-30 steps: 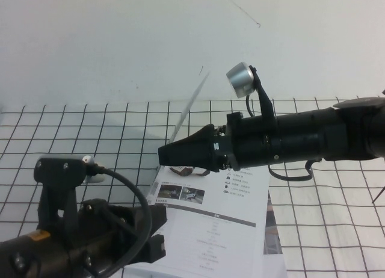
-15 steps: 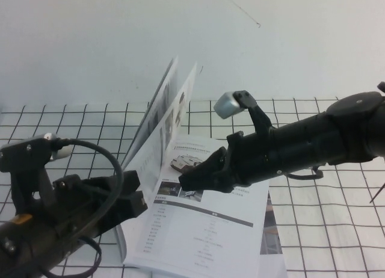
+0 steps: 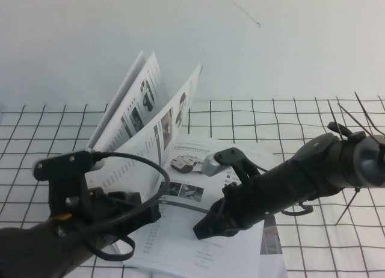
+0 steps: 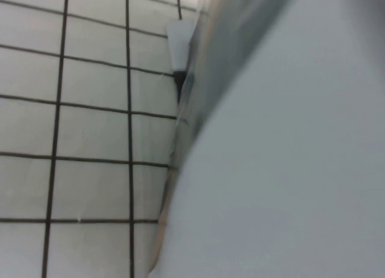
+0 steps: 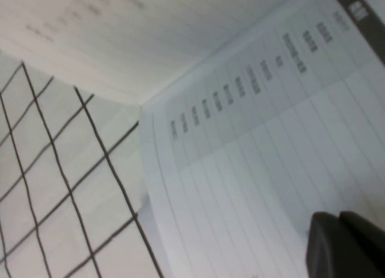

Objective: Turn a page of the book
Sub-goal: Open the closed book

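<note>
High view shows us one book [image 3: 198, 230], two arms and one worktop [image 3: 301, 121] with a black grid on white. The book lies open on the worktop, near the front and about in the middle. We count two groups of pages [image 3: 147, 103] that stand up and fan toward the left, while the right-hand page lies flat with small vehicle photos and grey text.

The right end effector [image 3: 207, 227] is low over the flat right page, near its lower part, and its tip points to the left. In the right wrist view we see its dark fingertips [image 5: 346, 245] side by side, pressed together with no gap, just above the printed page; we cannot tell if they touch the paper.

The left end effector [image 3: 147, 212] is at the left edge of the book, in front of the raised pages. We cannot tell its state. In the left wrist view a pale page [image 4: 289, 157] fills most of the picture, beside the grid.
</note>
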Motion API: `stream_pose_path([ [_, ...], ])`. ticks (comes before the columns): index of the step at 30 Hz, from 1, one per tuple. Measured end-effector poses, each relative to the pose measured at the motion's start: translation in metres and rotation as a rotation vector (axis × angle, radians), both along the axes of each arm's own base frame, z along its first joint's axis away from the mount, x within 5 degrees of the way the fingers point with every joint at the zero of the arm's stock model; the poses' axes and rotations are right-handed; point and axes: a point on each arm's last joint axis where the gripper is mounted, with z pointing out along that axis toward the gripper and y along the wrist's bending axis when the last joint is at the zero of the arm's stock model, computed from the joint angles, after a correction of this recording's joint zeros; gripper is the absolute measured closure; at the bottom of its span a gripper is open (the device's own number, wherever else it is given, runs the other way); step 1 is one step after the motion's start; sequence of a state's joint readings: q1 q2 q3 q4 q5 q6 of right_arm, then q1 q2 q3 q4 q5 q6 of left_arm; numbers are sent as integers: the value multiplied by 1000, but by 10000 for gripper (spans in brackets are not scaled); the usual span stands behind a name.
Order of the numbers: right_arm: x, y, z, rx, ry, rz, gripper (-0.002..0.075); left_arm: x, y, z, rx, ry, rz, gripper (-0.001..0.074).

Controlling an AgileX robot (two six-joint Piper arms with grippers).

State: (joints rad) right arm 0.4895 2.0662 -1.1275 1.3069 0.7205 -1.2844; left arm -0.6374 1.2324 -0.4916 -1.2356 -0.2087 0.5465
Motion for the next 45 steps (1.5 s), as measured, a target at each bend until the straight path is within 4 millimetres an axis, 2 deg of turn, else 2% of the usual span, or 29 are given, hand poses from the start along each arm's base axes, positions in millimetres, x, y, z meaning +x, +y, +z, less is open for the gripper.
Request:
stream_pose_path([
  [6, -7, -9, -9, -141, 49, 62, 727, 5, 0, -10, 26, 32, 15, 738],
  [11, -11, -18, -5, -296, 116, 60, 727, 15, 16, -15, 21, 68, 84, 738],
  [17, -12, -27, 0, -419, 138, 38, 726, 22, 36, -26, -33, 204, 94, 738],
  [23, -9, -29, 5, -456, 110, 52, 726, 22, 34, -45, -27, 330, 16, 738],
  [32, 0, -37, 23, -553, -40, 113, 727, 25, 32, -76, 39, 447, -26, 738],
  [36, 0, -43, 42, -582, -102, 104, 727, 24, 31, -77, 38, 458, -49, 738],
  [39, -3, -48, 62, -597, -150, 85, 727, 22, 29, -68, 22, 433, -81, 738],
  [42, -7, -53, 90, -594, -228, 68, 727, 18, 29, -49, -3, 360, -104, 737],
  [45, -17, -62, 127, -576, -334, 46, 727, 10, 31, -19, -29, 228, -131, 737],
])
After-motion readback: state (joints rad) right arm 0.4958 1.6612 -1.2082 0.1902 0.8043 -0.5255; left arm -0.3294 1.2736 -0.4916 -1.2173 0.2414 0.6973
